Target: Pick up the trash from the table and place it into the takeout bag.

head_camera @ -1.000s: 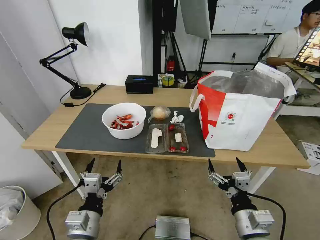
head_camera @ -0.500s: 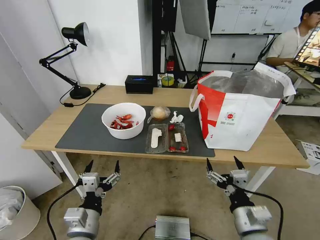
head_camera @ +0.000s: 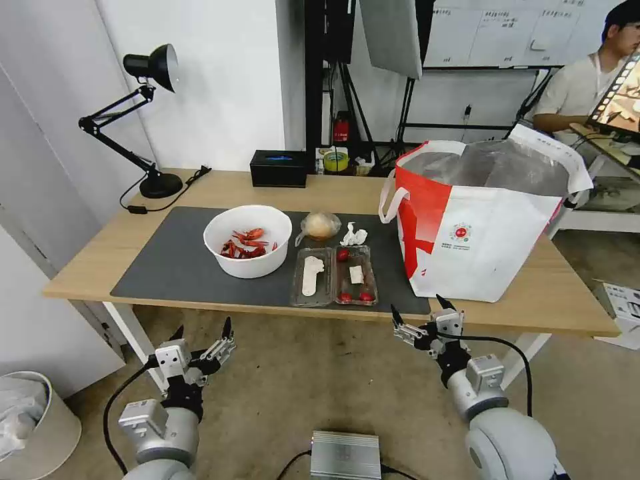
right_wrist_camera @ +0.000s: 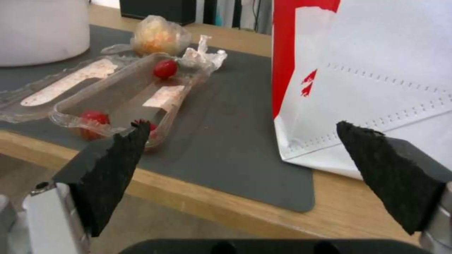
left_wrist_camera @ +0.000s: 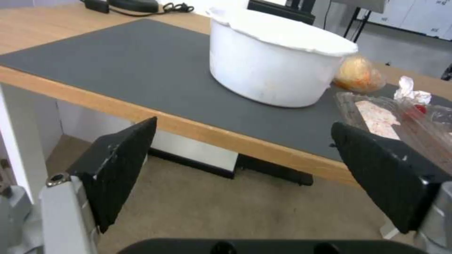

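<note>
Now your right gripper (head_camera: 419, 314) sits at the worktop (head_camera: 560, 300) edge, fingers spread, empty. Your left gripper (head_camera: 202, 330) hangs lower, likewise spread over open floor.

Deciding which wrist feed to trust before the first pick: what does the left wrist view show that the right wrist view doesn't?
Left wrist alone: the open left gripper below the light-wood table edge, and the black lamp base.
Right wrist alone: the open right gripper and the white takeout bag with red panel.
Both: white round bowl, tan ball in clear wrap, crumpled white tissue, clear plastic clamshell tray, dark grey mat.
</note>
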Controlling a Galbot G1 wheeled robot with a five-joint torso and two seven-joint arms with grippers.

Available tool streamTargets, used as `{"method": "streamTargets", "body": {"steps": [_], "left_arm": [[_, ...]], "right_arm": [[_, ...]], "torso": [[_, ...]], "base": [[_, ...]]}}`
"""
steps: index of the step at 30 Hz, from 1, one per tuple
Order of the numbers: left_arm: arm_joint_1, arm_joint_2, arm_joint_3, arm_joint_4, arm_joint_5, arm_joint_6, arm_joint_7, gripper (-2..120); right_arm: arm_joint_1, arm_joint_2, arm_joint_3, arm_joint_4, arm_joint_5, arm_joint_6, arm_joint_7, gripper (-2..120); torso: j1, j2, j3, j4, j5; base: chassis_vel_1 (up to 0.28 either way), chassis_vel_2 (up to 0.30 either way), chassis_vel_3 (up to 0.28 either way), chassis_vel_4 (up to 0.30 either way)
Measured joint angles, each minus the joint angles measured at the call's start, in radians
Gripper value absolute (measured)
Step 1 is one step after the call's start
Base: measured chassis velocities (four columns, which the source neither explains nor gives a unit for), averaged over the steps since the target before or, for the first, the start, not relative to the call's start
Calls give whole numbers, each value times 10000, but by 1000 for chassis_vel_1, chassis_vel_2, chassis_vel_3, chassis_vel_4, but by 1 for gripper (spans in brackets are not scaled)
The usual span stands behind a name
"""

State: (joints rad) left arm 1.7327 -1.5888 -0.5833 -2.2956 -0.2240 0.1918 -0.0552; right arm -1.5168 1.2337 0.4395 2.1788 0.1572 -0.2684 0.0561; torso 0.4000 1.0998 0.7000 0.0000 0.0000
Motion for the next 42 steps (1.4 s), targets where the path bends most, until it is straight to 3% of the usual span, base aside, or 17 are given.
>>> {"method": "streamTargets", "body": {"steps": [4, 9, 11, 13, 15, 16, 19, 22, 31, 42], "left_arm": [[14, 9, 158, -6, -438, -10, -39, 100], [-157, 297, 864, 17, -1661, -199, -815, 100], [-315, 476, 1248, -67, -2707, -62, -1263, 100], [-343, 491, 1330, -143, -3098, 15, -1399, 100], [-385, 465, 1593, -463, -4386, 383, -1828, 100], [-385, 465, 1593, -463, -4386, 383, -1828, 100], [-487, 372, 2164, -942, -6292, 990, -2861, 100], [-538, 251, 2518, -1067, -6984, 1194, -3350, 100], [-1120, -41, 3638, -556, -7609, 645, -3503, 100], [-2093, -44, 4284, 308, -7998, 118, -3500, 100]], "right_arm": [[-22, -24, 18, 47, -4, 36, -6, 100], [-66, -78, 52, 142, -6, 76, -9, 100], [-93, -137, 73, 224, -9, 87, -13, 100], [-90, -171, 66, 241, -10, 89, -13, 100], [-30, -289, 12, 248, -7, 90, -16, 100], [-30, -289, 12, 248, -7, 90, -16, 100], [16, -528, 63, 307, 52, 88, -14, 100], [32, -646, 127, 343, 133, 76, -10, 100], [-192, -691, 299, 497, 166, 59, 20, 100], [-537, -632, 619, 616, 121, 52, 41, 100]], "torso": [[0, 0, 1, 0, 0], [0, 0, 0, -1, -1], [-1, 0, 0, -1, -1], [-1, 1, 0, -2, -2], [-1, 2, 0, 0, 1], [-1, 2, 0, 0, 1], [-1, 2, 0, 0, 1], [-1, 2, 0, 0, 1], [-1, 2, 0, 0, 1], [-1, 2, 0, 0, 1]], "base": [[0, 0, 0, 0], [0, 0, 0, 0], [0, 0, 0, 0], [0, 0, 0, 0], [0, 0, 0, 0], [0, 0, 0, 0], [0, 0, 0, 0], [0, 0, 0, 0], [0, 0, 0, 0], [0, 0, 0, 0]]}}
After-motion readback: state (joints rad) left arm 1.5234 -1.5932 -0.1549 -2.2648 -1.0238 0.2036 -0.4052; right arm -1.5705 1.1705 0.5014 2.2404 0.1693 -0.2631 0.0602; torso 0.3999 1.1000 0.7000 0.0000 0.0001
